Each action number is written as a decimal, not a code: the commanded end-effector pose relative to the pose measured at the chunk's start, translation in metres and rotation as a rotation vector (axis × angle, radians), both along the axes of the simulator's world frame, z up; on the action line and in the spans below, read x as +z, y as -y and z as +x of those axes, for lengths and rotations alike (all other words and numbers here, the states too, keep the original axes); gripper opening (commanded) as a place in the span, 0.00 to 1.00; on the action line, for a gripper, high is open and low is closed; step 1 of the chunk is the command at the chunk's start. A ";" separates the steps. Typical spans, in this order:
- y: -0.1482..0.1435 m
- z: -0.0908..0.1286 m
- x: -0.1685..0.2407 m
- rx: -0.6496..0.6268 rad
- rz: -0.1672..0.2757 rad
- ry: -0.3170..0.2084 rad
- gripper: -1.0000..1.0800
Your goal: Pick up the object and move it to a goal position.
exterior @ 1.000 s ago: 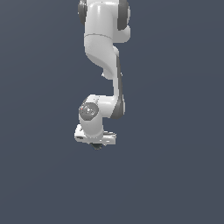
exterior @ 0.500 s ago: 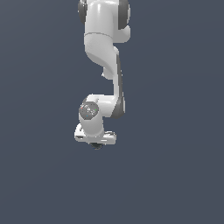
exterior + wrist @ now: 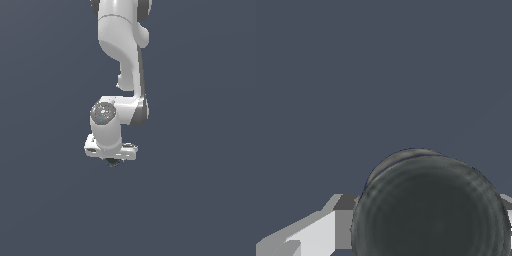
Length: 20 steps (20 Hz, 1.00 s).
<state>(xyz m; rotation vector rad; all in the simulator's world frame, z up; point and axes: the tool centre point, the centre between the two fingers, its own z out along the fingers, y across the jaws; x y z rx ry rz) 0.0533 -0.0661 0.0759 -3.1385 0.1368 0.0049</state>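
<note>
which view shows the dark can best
The wrist view: the dark can fills much of the frame, its flat round end ringed near the rim. The exterior view shows only a small dark bit of it poking out under the white gripper.

Pretty much just one flat slate-blue ground [image 3: 200,200] here, same even shade to the exterior view's left and right, near and far. Runs edge to edge in the exterior view and fills the wrist view [image 3: 381,75] behind everything too. Can't tell whether floor or tabletop, honestly. Uniformly lit, matte looking, same tone right up to the frame edges. Only candidate for sitting on it: dark can [image 3: 113,163] tucked under the white gripper [image 3: 113,161]. Can't tell whether resting on that ground or hanging clear of it.
</note>
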 end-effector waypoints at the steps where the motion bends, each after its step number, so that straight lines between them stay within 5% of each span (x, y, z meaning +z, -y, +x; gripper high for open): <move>1: -0.006 0.002 0.026 0.000 0.000 0.002 0.00; 10: -0.023 0.008 0.095 0.000 -0.001 0.003 0.00; 20: -0.025 0.011 0.106 0.000 -0.001 0.003 0.00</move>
